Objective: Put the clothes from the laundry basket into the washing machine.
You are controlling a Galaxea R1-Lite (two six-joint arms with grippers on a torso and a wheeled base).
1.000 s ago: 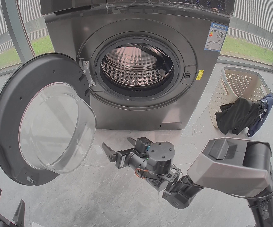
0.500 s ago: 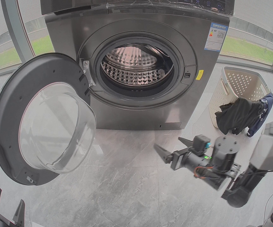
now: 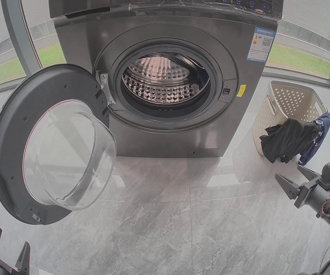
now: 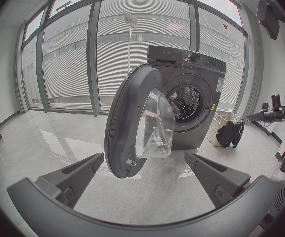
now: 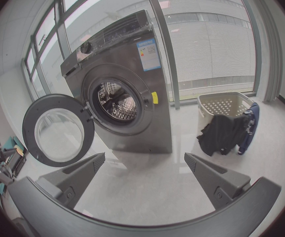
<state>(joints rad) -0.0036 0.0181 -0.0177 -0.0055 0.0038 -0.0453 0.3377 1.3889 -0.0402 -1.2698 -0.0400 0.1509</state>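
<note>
First pickup is being prepared.
The right gripper (image 3: pixel 287 171) is being held spread and empty well short of the black garment (image 3: pixel 287 138) on the laundry basket (image 3: pixel 287 85); the arm is being raised and moved to the right.

Grey marble floor (image 3: pixel 153 226), tall windows (image 4: pixel 66 66)
</note>
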